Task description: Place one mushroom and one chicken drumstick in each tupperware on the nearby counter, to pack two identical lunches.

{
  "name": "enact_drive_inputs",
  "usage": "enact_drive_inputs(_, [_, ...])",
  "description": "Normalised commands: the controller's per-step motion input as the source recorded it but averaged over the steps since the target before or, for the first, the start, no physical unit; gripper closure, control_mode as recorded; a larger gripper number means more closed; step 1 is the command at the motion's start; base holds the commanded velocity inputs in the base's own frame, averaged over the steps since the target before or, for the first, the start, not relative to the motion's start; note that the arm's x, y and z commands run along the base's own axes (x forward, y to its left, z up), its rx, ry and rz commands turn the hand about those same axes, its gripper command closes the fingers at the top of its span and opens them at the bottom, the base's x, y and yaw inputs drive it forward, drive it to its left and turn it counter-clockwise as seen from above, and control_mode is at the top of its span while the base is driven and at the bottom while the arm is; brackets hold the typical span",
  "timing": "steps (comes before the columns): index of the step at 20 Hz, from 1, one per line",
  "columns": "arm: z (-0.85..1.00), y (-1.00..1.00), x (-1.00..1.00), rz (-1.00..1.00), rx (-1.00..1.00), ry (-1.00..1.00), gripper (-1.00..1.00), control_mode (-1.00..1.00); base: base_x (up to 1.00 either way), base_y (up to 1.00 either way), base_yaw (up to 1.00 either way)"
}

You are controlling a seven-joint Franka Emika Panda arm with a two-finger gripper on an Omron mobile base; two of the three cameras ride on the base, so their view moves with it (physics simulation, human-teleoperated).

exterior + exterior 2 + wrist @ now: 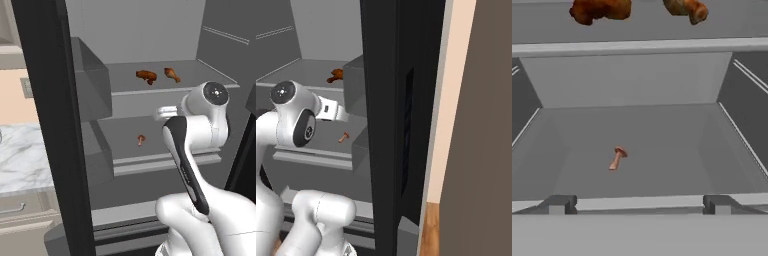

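Lying on its side on the lower shelf point(150, 131) of the open fridge, the mushroom point(617, 158) has its reddish-brown cap turned toward the back wall and its pale stem toward the front. It is alone on this shelf, a little left of the middle in the hand view. One shelf higher, two chicken drumsticks lie near each other but apart: a darker drumstick point(146, 76) on the left and a lighter drumstick point(172, 74) on the right. At the far left of the left base view, past the dark fridge door point(50, 125), a piece of the counter point(20, 160) shows with its white marble and grey veins; I cannot see any tupperware there.

I judge that the first pick is in hand: the arm reaches toward the lower shelf and the hand camera looks straight at the mushroom, but nothing is taken yet. The gripper point(637, 204) stands at the front edge of the shelf, well apart from the mushroom. Its jaws are spread to their widest, and between them there is nothing; they touch nothing.

The next move, I think, calls for going forward and a little left, then lowering until the fingers come on both sides of the small stem or cap, and closing gently, because the mushroom is tiny and may roll away.
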Motion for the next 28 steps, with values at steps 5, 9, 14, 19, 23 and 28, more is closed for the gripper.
enact_drive_inputs(5, [0.41,0.07,0.26,-0.07,0.01,0.00,-1.00,-1.00,0.00,0.00,0.00])
enact_drive_inputs(9, [0.27,0.11,0.25,-0.04,0.01,0.00,-1.00,-1.00,0.00,0.00,0.00])
enact_drive_inputs(14, [0.16,0.11,0.33,-0.01,0.07,0.00,-1.00,-1.00,0.00,0.00,0.00])
enact_drive_inputs(19, [0.07,0.13,0.44,0.00,0.09,0.00,-1.00,-1.00,0.00,0.00,0.00])
enact_drive_inputs(23, [0.01,0.18,0.62,0.00,0.06,0.00,-1.00,-1.00,0.00,0.00,0.00])
enact_drive_inputs(28, [0.03,0.19,0.62,0.00,0.01,0.01,-1.00,-1.00,0.00,0.00,0.00])
